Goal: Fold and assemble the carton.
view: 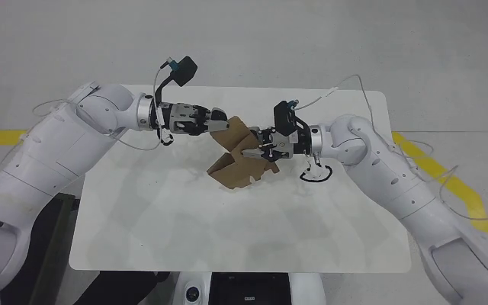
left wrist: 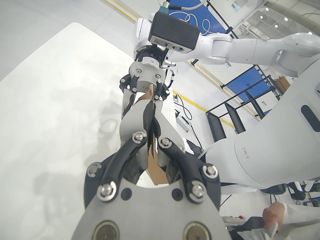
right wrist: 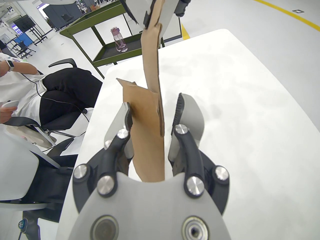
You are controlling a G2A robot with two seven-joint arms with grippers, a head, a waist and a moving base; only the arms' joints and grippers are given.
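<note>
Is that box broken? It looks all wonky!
Not broken, just lopsided. The carton is held over the table, only half folded, its flaps poking out at different angles. The left gripper pinches one flap; the right gripper sits open around another. I see no tears.

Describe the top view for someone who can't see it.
A half-folded brown carton sits between two robot pincers near the middle of a white table. The left pincer clamps one flap; the right pincer, open, straddles another.
</note>
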